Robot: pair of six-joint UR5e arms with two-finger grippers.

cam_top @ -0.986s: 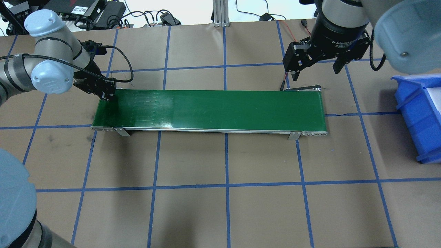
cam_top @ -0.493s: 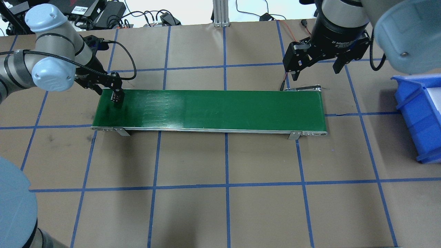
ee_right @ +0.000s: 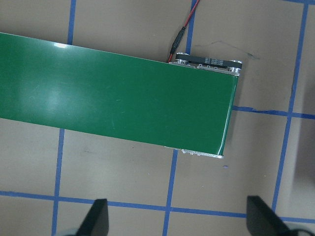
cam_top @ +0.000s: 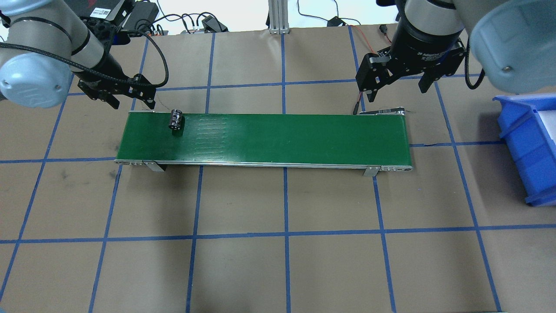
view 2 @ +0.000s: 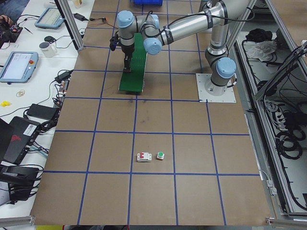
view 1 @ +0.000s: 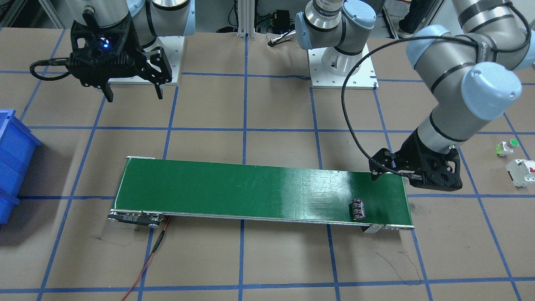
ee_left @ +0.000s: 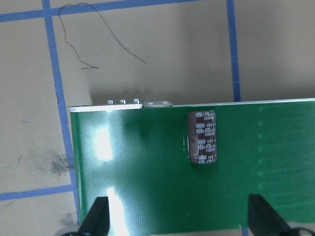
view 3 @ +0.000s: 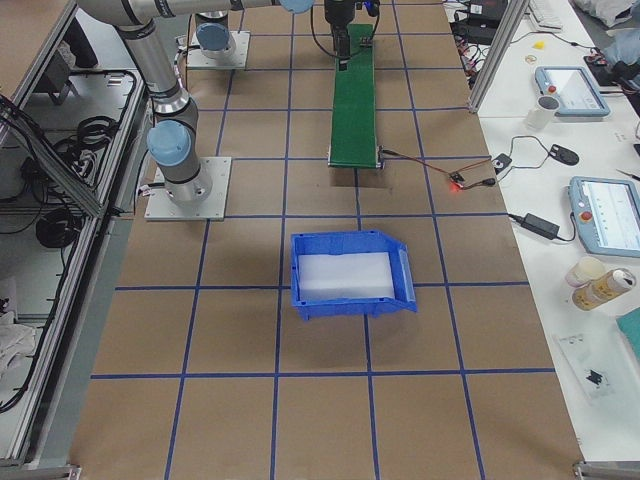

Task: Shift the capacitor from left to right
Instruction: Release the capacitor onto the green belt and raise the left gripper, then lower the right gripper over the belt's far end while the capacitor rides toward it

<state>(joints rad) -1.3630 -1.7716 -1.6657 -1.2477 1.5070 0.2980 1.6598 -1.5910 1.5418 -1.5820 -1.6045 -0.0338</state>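
The capacitor, a stubby dark cylinder, lies on its side on the left end of the green conveyor belt. It also shows in the front view and the left wrist view. My left gripper is open and empty. It hangs just behind the belt's left end, a little back and left of the capacitor, not touching it. My right gripper is open and empty. It hangs above the table behind the belt's right end.
A blue bin with a white floor stands on the table right of the belt. A white breaker with a red switch and a green-capped button lie on the table beyond the belt's left end. A red wire runs from the belt's right end.
My left gripper has opened, let go of the capacitor on the belt, and pulled up and back to the left. The capacitor now lies free. The right arm has not moved.
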